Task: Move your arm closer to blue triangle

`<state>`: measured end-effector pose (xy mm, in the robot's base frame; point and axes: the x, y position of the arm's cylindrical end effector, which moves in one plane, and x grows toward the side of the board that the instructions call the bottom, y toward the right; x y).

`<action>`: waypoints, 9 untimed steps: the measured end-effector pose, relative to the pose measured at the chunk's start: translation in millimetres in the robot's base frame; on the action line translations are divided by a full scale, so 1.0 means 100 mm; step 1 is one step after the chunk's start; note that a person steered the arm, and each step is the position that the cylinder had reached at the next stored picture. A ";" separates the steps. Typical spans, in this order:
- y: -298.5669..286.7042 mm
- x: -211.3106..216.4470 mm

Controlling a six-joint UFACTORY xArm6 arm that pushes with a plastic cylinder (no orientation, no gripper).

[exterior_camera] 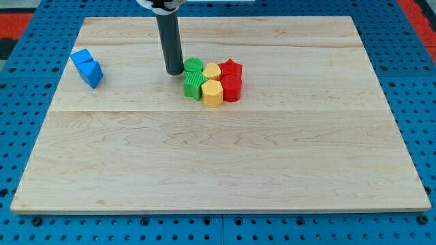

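Two blue blocks sit touching at the view's left. The upper one is a blue cube [81, 58]. The lower one is the blue triangle [93, 73]. My tip [174, 71] rests on the board well to the right of them, just left of a green round block [193, 66]. The rod rises from the tip to the view's top edge.
A tight cluster lies right of my tip: the green round block, a green block [194, 86] below it, two yellow blocks [212, 71] [212, 93], a red star [231, 68] and a red block [231, 88]. The wooden board [218, 156] sits on a blue pegboard.
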<state>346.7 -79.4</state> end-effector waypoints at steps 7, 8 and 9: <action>-1.53 0.95; -1.74 0.76; -1.74 0.52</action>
<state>399.2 -253.6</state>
